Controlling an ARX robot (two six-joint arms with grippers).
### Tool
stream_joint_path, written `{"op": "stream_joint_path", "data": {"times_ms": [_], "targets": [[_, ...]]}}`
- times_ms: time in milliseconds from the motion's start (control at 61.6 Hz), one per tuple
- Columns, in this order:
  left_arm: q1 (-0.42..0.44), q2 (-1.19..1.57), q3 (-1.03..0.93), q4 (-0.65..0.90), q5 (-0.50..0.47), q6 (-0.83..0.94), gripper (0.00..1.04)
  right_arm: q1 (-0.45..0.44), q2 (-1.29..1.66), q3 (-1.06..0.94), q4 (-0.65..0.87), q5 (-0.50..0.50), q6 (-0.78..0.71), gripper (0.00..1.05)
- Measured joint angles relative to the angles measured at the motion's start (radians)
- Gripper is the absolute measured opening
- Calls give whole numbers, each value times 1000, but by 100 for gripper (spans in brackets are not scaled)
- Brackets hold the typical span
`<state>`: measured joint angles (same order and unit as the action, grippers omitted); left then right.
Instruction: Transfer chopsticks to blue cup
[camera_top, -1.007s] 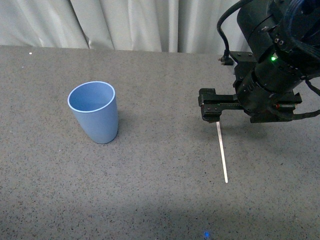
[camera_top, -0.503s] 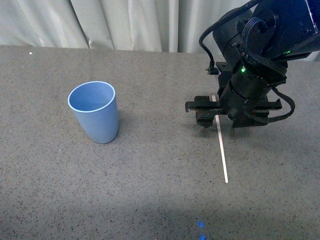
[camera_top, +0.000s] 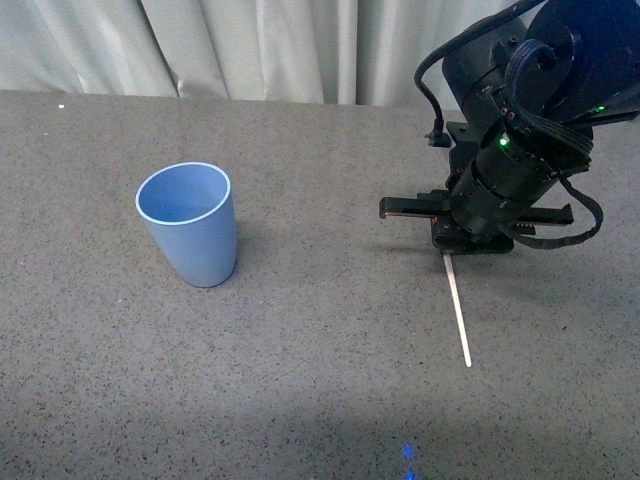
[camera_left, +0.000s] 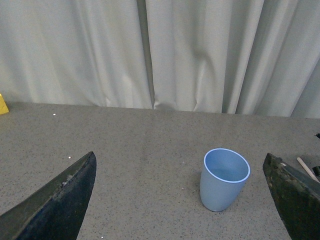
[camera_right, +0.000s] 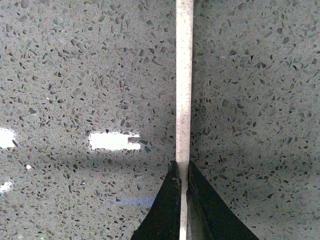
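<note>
Chopsticks (camera_right: 184, 75), thin smooth cream stick, clamped by dark tapered right gripper (camera_right: 182, 166).

Grey speckled table (camera_top: 300, 400): blue cup (camera_top: 190, 225) upright at left; chopsticks (camera_top: 458, 310) well to its right, low against surface.

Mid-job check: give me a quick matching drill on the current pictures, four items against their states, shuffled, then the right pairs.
Items:
1. chopsticks
2. blue cup
3. left gripper
4. right gripper

States:
A. open wide, holding nothing
B. standing upright, nothing visible inside
C. shut on a thin stick
D. cream-white, gripped partway along

Pairs: 1-D, 2-B, 3-A, 4-C
</note>
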<state>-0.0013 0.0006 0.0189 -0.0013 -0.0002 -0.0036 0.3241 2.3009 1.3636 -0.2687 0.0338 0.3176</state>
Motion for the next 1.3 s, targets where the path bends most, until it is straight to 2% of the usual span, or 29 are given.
{"op": "stream_joint_path", "data": {"times_ms": [97,227,455,601,796,1121,1299], "targets": [[0,0,0,0,0,0,98,-1,-72,-112,136,1,-21,1],[0,0,0,0,0,0,98,10,-244,-262,454,-104,-50,1],[0,0,0,0,0,0,98,69,-367,-369,980,-278,-57,1],[0,0,0,0,0,0,98,125,-364,-379,1163,-391,-64,1],[0,0,0,0,0,0,98,198,-275,-294,1207,-466,-95,1],[0,0,0,0,0,0,98,238,-69,-93,1174,-481,-93,1],[0,0,0,0,0,0,98,271,-10,-91,1181,-481,-95,1]]}}
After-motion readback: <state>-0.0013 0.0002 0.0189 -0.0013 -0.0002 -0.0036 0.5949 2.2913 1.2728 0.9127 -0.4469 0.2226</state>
